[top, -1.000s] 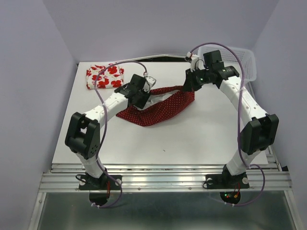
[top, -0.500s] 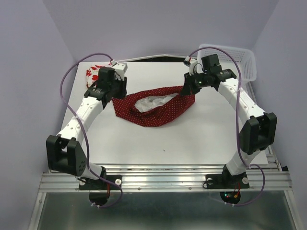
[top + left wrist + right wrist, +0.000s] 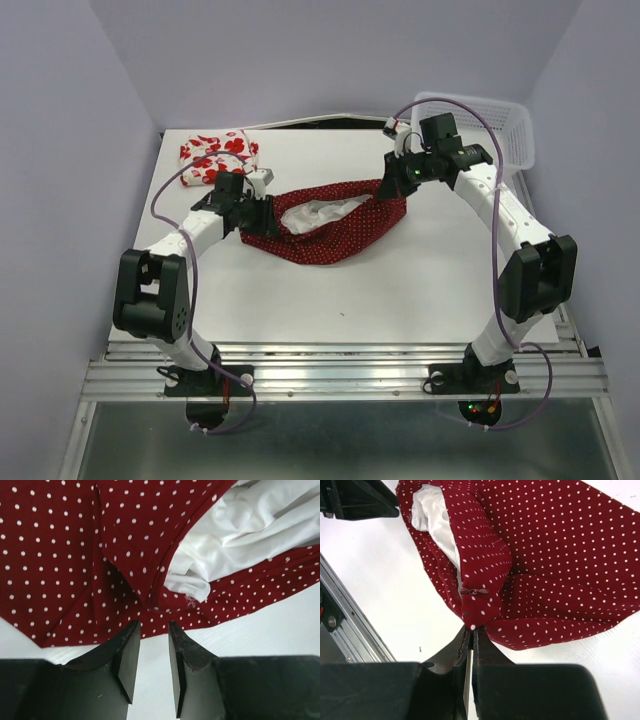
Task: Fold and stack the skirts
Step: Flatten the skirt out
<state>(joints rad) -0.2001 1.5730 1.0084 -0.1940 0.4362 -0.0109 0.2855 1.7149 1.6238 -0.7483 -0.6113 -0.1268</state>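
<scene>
A robot lab cell: plain lilac walls (image 3: 300,60), white table (image 3: 400,290), aluminium rails (image 3: 350,377)

Counter, basket and surroundings

A white counter (image 3: 390,290) sits between plain lavender walls (image 3: 60,150). A white plastic lattice basket (image 3: 510,130) stands at the counter's far right corner, partly over the right edge. Ribbed aluminium rails (image 3: 340,372) run along the near edge, with a grey metal surface (image 3: 340,440) just in front of them.
</scene>
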